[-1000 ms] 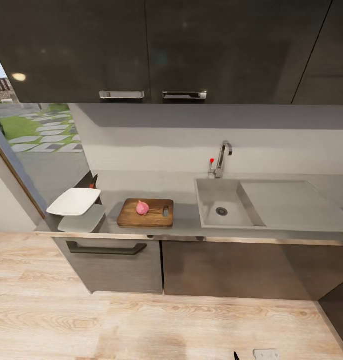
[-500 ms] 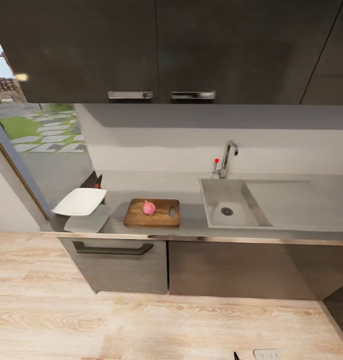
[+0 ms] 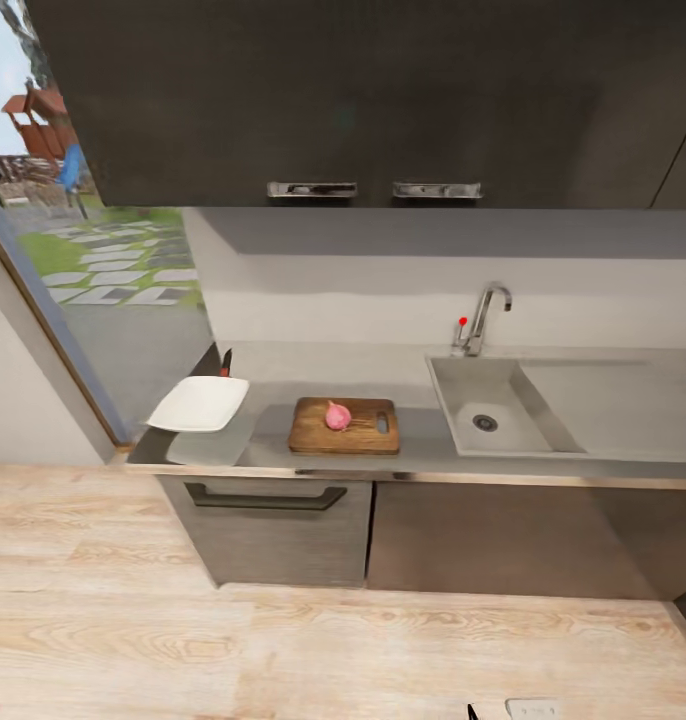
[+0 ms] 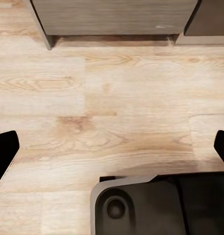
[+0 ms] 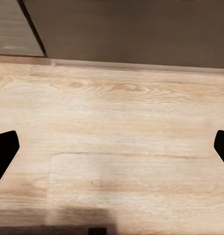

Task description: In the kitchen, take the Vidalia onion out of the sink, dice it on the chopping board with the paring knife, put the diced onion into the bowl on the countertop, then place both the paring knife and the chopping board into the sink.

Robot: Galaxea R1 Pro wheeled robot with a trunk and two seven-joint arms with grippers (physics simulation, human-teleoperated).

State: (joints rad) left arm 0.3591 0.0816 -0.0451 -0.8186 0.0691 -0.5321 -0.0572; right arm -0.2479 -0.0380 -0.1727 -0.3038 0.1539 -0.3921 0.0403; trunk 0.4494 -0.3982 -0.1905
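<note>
Both the left pincer (image 4: pixel 112 147) and the right pincer (image 5: pixel 112 147) hang spread wide, holding nothing, over pale wood floor. Up on the long grey worktop (image 3: pixel 423 450), the small pinkish-red Vidalia onion (image 3: pixel 337 415) already sits whole on the brown wooden chopping board (image 3: pixel 344 427), out of the steel sink (image 3: pixel 493 420). Dicing, bowling and clearing remain. The red-handled paring knife (image 3: pixel 225 363) is half hidden behind the white squarish bowl (image 3: pixel 198 404).

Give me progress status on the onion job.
Done: the Vidalia onion is out of the sink and sits whole on the chopping board. In hand: nothing; the left gripper and right gripper are open over the wood floor, away from the countertop. Left: fetch the paring knife behind the bowl, dice, fill the bowl, then sink knife and board.
</note>
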